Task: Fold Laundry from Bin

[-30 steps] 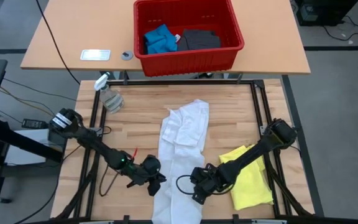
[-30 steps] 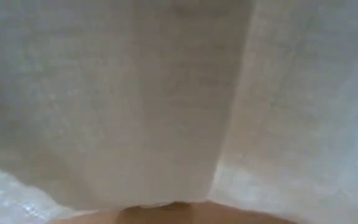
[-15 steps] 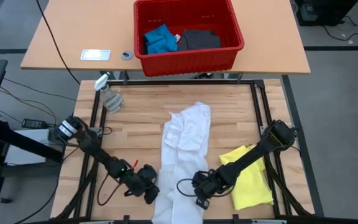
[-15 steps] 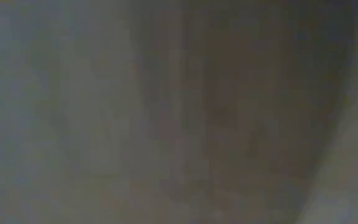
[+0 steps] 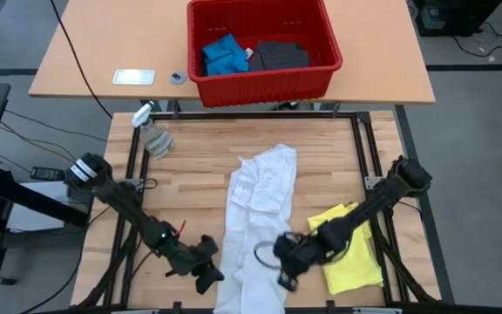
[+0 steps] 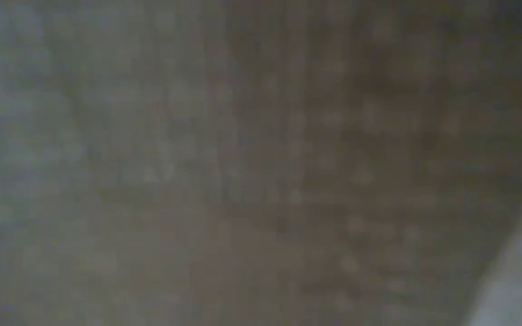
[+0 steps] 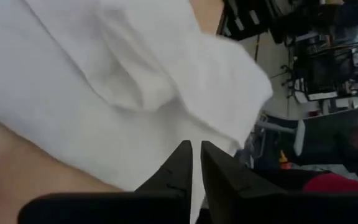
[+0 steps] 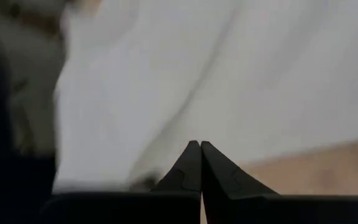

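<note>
- High view first: the wooden desk [image 5: 190,174] carries the work, and the red bin [image 5: 264,44] sits on a second desk behind it, out of the way so there's room to fold.
- The white shirt [image 5: 260,218] is laid long down the middle, near end hanging over the front edge — my guess is it's being stretched flat for a fold.
- The yellow T-shirt [image 5: 351,253] lies parked to the right.
- A blue piece [image 5: 225,54] and a dark grey piece [image 5: 279,55] wait in the bin.
- The left pincer [image 5: 206,275] is at the shirt's left hem, fingers nearly together, pinching the edge by the look of it.
- The right pincer [image 5: 284,262] is at the right hem, fingers pressed shut — can't tell if cloth is caught.
</note>
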### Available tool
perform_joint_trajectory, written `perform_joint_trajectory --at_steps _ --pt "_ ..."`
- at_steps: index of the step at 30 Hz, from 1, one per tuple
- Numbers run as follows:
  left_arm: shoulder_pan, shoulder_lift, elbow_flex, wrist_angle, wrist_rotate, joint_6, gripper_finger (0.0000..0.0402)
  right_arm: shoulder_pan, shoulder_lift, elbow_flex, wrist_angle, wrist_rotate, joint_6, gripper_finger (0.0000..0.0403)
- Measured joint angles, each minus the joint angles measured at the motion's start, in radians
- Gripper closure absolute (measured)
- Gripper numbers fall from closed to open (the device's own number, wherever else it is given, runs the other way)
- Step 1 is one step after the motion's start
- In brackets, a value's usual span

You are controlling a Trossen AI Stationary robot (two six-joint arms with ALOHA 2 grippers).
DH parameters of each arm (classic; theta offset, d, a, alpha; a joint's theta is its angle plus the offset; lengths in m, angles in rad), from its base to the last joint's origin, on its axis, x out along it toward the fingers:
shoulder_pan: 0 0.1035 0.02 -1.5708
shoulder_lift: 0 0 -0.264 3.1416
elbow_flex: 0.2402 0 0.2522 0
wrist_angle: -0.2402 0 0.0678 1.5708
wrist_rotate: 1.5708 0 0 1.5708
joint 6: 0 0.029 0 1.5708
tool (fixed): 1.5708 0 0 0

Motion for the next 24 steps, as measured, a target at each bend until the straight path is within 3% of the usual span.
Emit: perform_joint_trajectory --at_steps 7,16,24 --pt "0.107 -0.103 0.000 -0.131 -0.010 0.072 0.0368 -0.189 -0.047 -0.001 -0.168 0.211 -0.034 0.0399" --pt "0.127 -0.127 -0.001 -0.212 -0.037 0.029 0.0368 -0.512 -0.039 -0.009 -0.188 0.188 -0.368 0.0398" --pt "0.062 -0.125 -0.001 -0.244 -0.173 -0.067 0.0368 -0.702 -0.033 -0.099 -0.157 0.174 -0.528 0.0398"
